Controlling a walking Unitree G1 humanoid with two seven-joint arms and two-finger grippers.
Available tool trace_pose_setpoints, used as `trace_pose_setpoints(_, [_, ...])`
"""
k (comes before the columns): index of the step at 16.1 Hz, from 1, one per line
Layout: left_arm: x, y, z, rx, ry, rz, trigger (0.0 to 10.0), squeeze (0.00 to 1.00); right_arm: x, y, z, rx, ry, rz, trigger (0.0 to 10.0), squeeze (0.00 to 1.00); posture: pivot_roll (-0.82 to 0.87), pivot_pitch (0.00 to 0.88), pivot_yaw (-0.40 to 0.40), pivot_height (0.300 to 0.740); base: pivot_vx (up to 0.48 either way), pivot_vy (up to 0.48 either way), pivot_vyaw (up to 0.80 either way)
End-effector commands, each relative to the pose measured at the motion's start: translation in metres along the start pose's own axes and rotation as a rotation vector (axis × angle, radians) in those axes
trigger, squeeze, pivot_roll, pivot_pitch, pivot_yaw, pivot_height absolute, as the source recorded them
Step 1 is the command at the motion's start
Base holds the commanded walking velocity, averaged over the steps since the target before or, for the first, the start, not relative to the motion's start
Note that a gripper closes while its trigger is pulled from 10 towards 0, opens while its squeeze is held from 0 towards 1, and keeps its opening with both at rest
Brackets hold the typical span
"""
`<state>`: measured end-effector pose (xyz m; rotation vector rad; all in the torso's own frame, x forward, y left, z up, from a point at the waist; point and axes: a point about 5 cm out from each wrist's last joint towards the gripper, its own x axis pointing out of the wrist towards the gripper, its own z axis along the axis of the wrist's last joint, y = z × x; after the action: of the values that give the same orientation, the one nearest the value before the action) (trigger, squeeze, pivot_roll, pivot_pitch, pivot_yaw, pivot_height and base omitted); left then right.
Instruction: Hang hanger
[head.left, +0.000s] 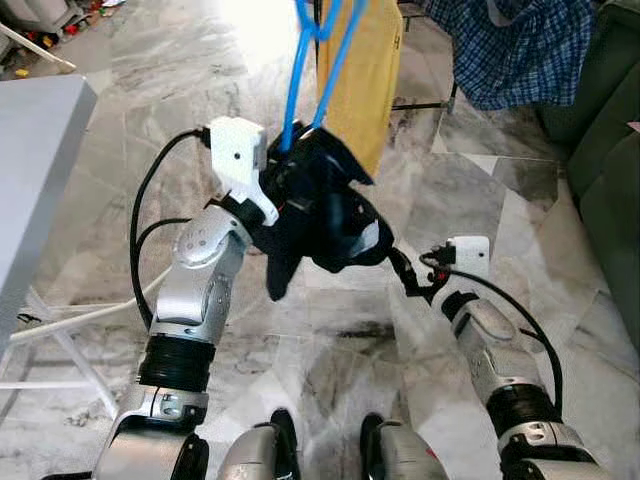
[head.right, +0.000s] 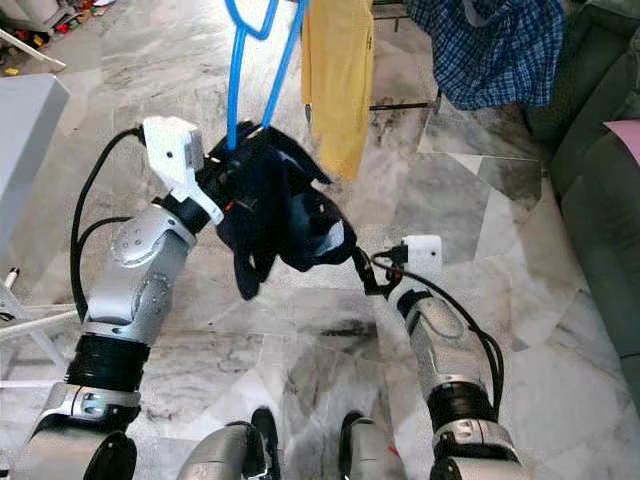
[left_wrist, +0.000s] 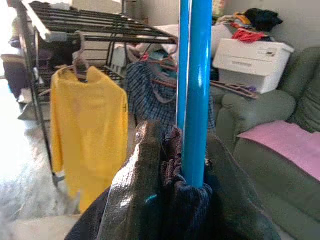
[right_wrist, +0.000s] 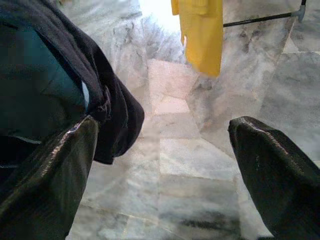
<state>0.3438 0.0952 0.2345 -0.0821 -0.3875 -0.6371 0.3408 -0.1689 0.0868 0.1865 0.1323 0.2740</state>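
Hanger: we see the blue hanger (head.left: 318, 60) rising upright out of the left tool (head.left: 285, 165), dark garment (head.left: 325, 215) bunched beneath.
Left tool: clamped on it, probably carrying toward the drying rack (left_wrist: 100, 25) ahead.
Right tool (right_wrist: 165, 170): fingers wide apart, holding nothing, just beside the garment.

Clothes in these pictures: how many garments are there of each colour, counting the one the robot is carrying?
Yellow: 1, the yellow shirt hanging on the drying rack.
Blue checked: 1, the checked shirt hanging beside it.
Dark navy: 1, the dark garment on the blue hanger held by the left gripper.
Total: more than 3, as more clothes lie piled on the white box
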Motion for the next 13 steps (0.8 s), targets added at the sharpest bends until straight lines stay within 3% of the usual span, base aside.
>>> trace_pose_setpoints(1, [0.000,-0.007,0.006,-0.004,-0.025,-0.041,0.0,0.00,0.001,0.006,-0.005,0.041,0.016,0.035,10.0,0.00,-0.04,0.269,0.052,0.740,0.000,0.000,0.00])
trace_pose_setpoints(5, [-0.005,-0.012,-0.002,-0.016,0.011,-0.055,0.0,0.00,0.007,0.025,-0.001,0.053,-0.007,0.155,10.0,0.00,-0.04,0.274,0.050,0.740,0.000,0.000,0.00])
trace_pose_setpoints(7, [-0.007,-0.014,-0.004,-0.029,0.023,-0.055,0.0,0.00,0.006,0.024,-0.004,0.057,0.007,0.151,10.0,0.00,-0.05,0.277,0.047,0.740,0.000,0.000,0.00])
trace_pose_setpoints(8, [-0.007,-0.015,-0.002,-0.040,0.015,-0.061,0.0,0.00,0.006,0.021,-0.007,0.054,0.030,0.136,8.0,0.00,-0.05,0.276,0.045,0.740,0.000,0.000,0.00])
trace_pose_setpoints(9, [-0.007,-0.017,0.003,-0.052,-0.001,-0.072,0.0,0.00,0.004,0.017,-0.015,0.055,0.079,0.107,2.1,0.00,-0.05,0.277,0.040,0.740,0.000,0.000,0.00])
trace_pose_setpoints(10, [-0.006,-0.019,0.009,-0.069,-0.021,-0.087,0.0,0.00,0.002,0.013,-0.023,0.065,0.121,0.071,0.0,0.00,-0.04,0.279,0.036,0.740,0.000,0.000,0.00])
trace_pose_setpoints(13, [-0.008,-0.021,0.016,-0.080,-0.035,-0.106,0.0,0.00,0.001,0.009,-0.027,0.109,0.146,0.047,0.0,0.00,-0.04,0.279,0.033,0.740,0.000,0.000,0.00])
